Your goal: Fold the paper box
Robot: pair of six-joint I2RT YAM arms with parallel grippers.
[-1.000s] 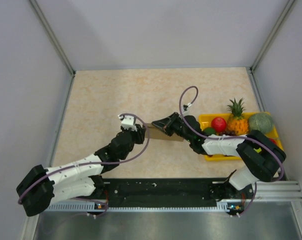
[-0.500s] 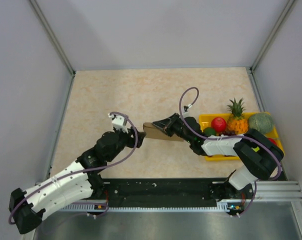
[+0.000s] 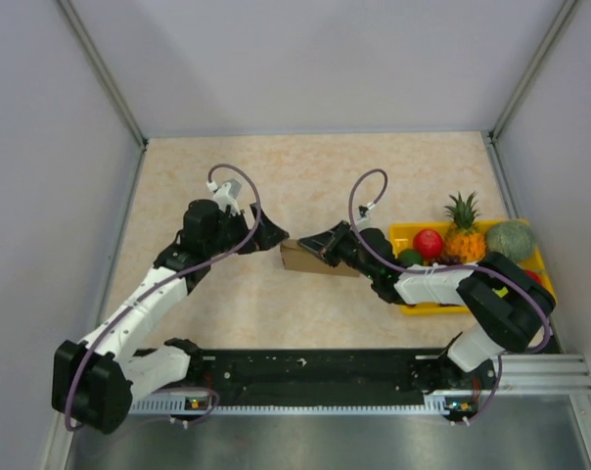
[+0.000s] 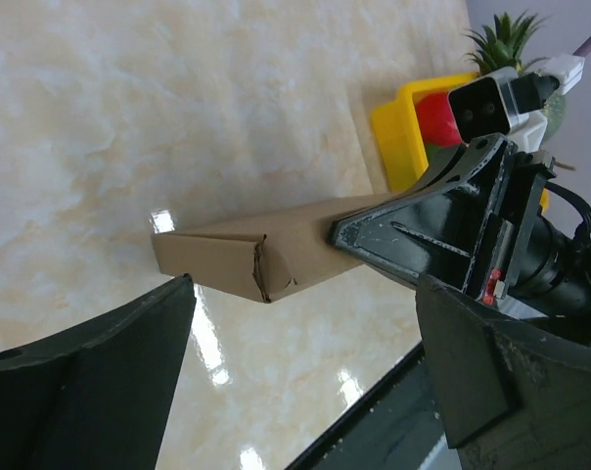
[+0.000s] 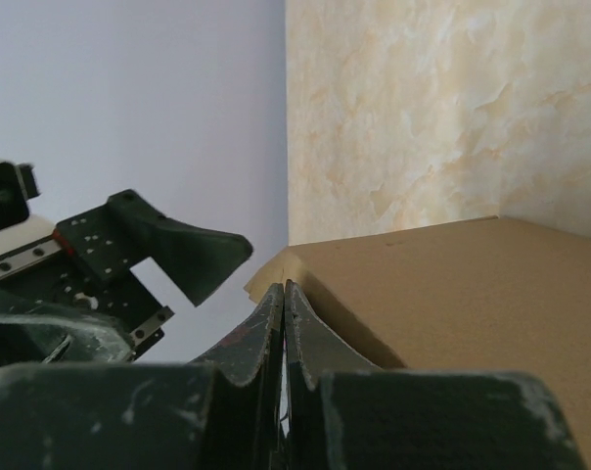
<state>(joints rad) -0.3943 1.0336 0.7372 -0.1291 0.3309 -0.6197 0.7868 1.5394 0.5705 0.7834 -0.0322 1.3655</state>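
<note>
Inspecting the top view, the paper box (image 3: 300, 258) lies near the centre of the table (image 3: 207, 176) as an erected brown cardboard box, with its long axis running from 9 to 3 o'clock.

Right gripper (image 3: 317, 242): clenched, with the fingertips together. It reaches in from 4 o'clock and bears on the top panel near the box's 9 o'clock end. The frames do not show whether a layer of cardboard is pinched between the tips. In my judgement this contact serves as an anchor, keeping the box from sliding while that end is worked.

Left gripper (image 3: 269, 235): released, with the fingers spread wide and nothing between them. It sits just beside the box's 9 o'clock end, apart from it. Its wrist view shows that end lined up between the spread fingers, and the end flap there is creased and only partly tucked. The approach suggests that flap is the next point of attention.

Containers: a yellow tray (image 3: 401, 233) stands at the table's 3 o'clock edge. It holds a pineapple (image 3: 462, 235), a red apple (image 3: 428, 243), a green melon (image 3: 511, 240) and a small green fruit (image 3: 409, 258) that is partly hidden. The box interior is not visible.
</note>
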